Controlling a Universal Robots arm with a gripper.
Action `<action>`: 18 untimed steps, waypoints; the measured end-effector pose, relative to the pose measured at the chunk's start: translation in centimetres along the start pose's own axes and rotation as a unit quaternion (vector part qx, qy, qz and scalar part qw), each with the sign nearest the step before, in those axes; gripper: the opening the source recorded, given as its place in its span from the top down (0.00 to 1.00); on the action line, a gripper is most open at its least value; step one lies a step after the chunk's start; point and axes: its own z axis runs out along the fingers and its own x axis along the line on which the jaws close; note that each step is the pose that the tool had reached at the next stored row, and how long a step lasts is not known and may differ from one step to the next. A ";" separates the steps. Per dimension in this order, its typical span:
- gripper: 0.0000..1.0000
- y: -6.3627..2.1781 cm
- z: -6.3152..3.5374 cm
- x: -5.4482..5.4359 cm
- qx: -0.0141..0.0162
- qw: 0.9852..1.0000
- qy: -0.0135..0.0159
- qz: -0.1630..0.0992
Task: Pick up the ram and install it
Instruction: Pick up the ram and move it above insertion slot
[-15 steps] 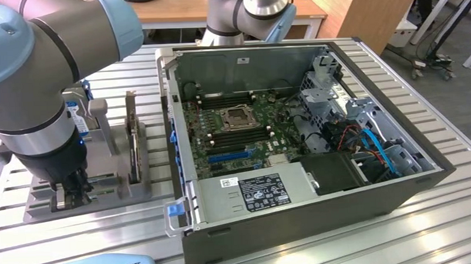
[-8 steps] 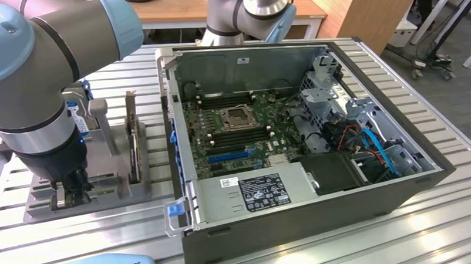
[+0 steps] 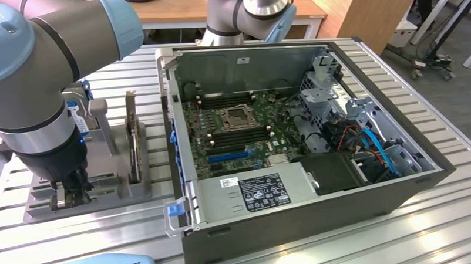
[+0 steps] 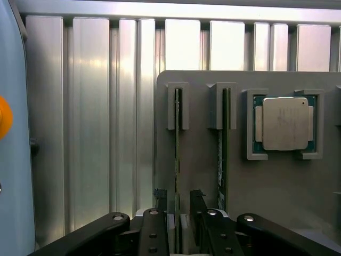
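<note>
Gripper (image 4: 178, 213) is low over the grey holder (image 4: 266, 186) that sits on the slatted aluminium desk (image 4: 96, 106). The jaws are spread, with one of the fingers (image 4: 159, 221) on each side of the ram (image 4: 177, 144).

The ram is a thin green stick standing on edge in the holder's outer slot, its far end seated in a raised grey bracket. The near end of the stick runs in between the fingertips. There seems to be a narrow gap on both sides, though contact cannot be ruled out from this angle.

A second stick (image 4: 223, 144) stands on edge in the neighbouring slot, parallel to the ram and just beside it. Past that, a processor chip (image 4: 285, 124) with a silver lid lies flat in a square recess.

In the exterior view the arm (image 3: 38, 86) reaches down to the holder at the exterior view's left. A dark expansion card (image 3: 131, 132) stands upright on the same holder, between the gripper and the computer case (image 3: 394, 191). The case lies open on the desk with its motherboard (image 3: 235, 129) exposed, well apart from the ram.
</note>
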 end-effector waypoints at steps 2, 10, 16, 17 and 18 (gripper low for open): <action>0.69 0.00 0.00 0.0 0.000 1.000 0.000 0.000; 0.77 -0.04 0.01 0.0 0.000 1.000 0.000 0.000; 0.77 -0.20 0.00 0.0 0.000 1.000 0.000 0.000; 0.77 -0.21 -0.01 0.0 0.000 1.000 0.000 0.000; 0.77 -0.21 -0.01 0.0 0.000 1.000 0.000 0.000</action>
